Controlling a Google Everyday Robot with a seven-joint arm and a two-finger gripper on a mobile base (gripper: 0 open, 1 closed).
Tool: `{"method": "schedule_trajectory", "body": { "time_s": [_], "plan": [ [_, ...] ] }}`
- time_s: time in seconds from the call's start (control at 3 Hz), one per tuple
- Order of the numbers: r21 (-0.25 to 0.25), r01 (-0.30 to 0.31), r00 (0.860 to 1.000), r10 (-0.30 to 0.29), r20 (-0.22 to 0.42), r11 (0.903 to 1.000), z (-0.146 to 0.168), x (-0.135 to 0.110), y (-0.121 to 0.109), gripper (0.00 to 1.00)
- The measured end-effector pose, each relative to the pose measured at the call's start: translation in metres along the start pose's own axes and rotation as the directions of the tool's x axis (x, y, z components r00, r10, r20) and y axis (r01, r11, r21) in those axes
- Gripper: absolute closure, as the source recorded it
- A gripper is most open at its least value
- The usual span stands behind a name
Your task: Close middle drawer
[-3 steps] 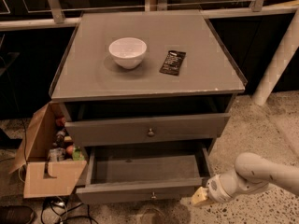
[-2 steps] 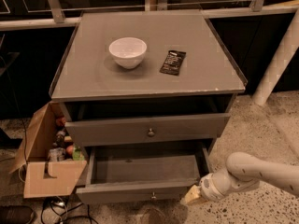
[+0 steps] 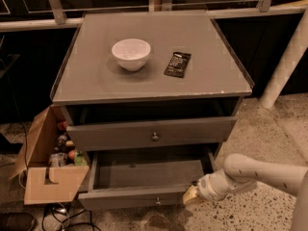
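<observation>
A grey cabinet (image 3: 96, 83) stands on a speckled floor (image 3: 269, 138). On its flat top sit a white bowl (image 3: 131, 53) and, near it to the right, a flat black packet (image 3: 177, 64). They are not touching.

The middle drawer (image 3: 144, 173) is low down at the front of the cabinet. It is pulled a long way out, so its plain grey floor shows. Its front panel faces the camera and has a little round knob (image 3: 157, 201) in the middle.

Above it is the top drawer (image 3: 115, 134). It is out only a little bit, with a dark gap behind its front.

The robot's white arm (image 3: 260, 170) comes in from the right side, low near the floor. The gripper (image 3: 191, 195) (it has a yellowish tip) is right at the front right corner of the middle drawer. I cannot tell if it touches the panel. I also cannot tell if the gripper is apart or together.

On the left, just beside the cabinet, is an open cardboard box (image 3: 50, 189) with small colourful things inside. A white post (image 3: 288, 61) leans at the far right.
</observation>
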State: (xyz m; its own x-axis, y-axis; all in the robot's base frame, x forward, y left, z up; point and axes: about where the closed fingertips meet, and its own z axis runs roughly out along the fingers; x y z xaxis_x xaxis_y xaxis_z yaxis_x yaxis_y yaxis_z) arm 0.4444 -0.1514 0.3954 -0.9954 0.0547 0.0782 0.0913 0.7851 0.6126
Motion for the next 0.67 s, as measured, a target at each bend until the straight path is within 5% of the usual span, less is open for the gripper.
{"method": "schedule_trajectory", "body": {
  "time_s": [0.67],
  "plan": [
    [-0.015, -0.003, 1.000, 0.003, 0.022, 0.9999, 0.0029, -0.0099, 0.0084, 1.00]
  ]
}}
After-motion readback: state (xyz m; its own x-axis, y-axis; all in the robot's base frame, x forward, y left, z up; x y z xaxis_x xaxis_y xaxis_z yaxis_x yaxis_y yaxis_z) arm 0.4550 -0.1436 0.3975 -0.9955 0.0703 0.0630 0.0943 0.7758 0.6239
